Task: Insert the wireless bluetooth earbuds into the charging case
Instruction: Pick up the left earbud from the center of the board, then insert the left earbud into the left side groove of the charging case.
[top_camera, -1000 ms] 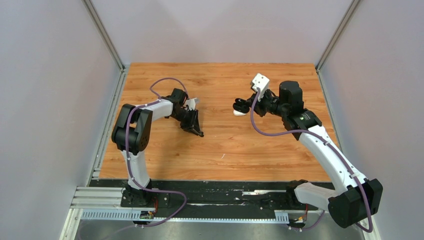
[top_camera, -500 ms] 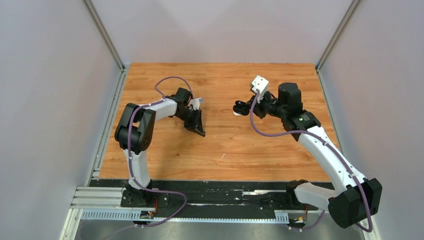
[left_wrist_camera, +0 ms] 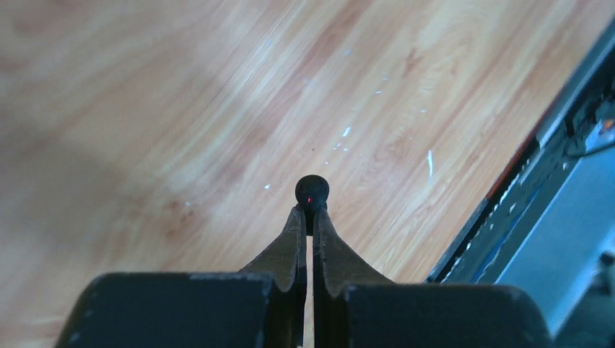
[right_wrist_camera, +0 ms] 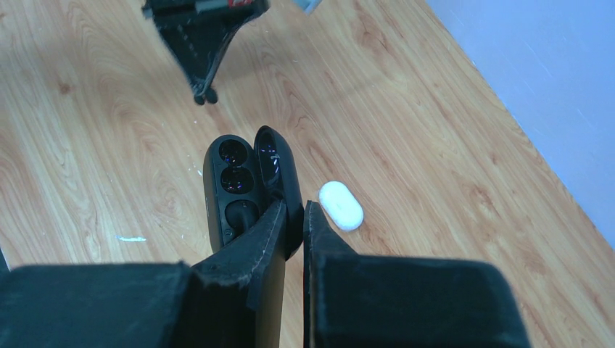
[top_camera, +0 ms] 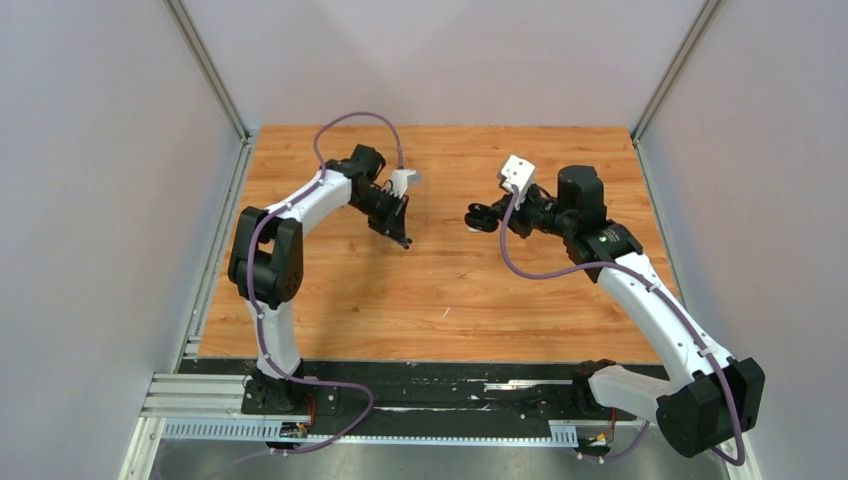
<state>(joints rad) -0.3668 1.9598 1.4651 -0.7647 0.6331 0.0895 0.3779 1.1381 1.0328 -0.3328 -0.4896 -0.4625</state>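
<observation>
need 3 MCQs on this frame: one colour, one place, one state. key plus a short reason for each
1. What colour is the earbud pinched in the left gripper?
A) white B) black C) blue

2. Where is the white case?
A) in the left gripper B) lying on the table C) stacked on a box

3. The black charging case in the right gripper is:
A) open B) closed C) broken in two

Key:
1 B, the left wrist view shows a black bud at the fingertips.
2 B, the right wrist view shows it flat on the wood, untouched.
3 A, its lid is swung up and the sockets show.
</observation>
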